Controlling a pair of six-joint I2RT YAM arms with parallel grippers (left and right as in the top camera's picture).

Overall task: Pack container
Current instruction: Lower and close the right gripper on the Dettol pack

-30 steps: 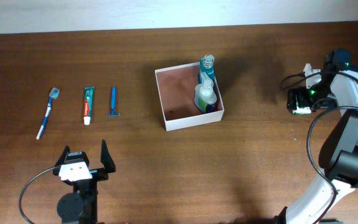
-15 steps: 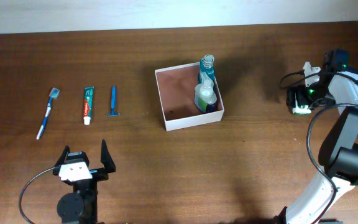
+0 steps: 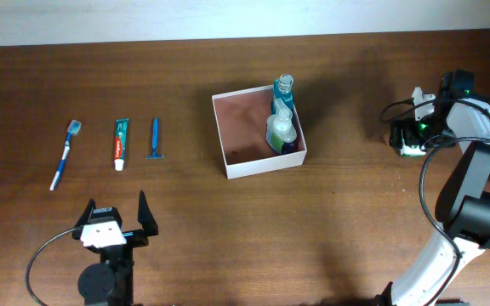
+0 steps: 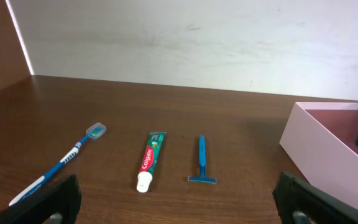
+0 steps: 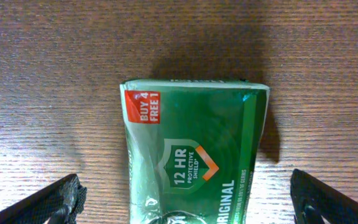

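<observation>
The container (image 3: 225, 144), a square white-walled box with a pinkish-brown inside, sits mid-table and holds two bottles (image 3: 282, 119) along its right wall. Its pink wall also shows in the left wrist view (image 4: 319, 146). A toothbrush (image 3: 65, 153), a toothpaste tube (image 3: 121, 143) and a blue razor (image 3: 154, 137) lie in a row at the left. My left gripper (image 3: 116, 219) is open and empty near the front edge, below them. My right gripper (image 5: 185, 208) is open directly above a green soap packet (image 5: 194, 155) lying on the table at the far right (image 3: 411, 136).
The wooden table's back edge meets a white wall (image 4: 191, 37). The right arm's body (image 3: 475, 212) rises from the front right corner, with a black cable looping beside it.
My right gripper has shifted slightly left and down at the far right of the table. The left arm and the laid-out items have not moved.
</observation>
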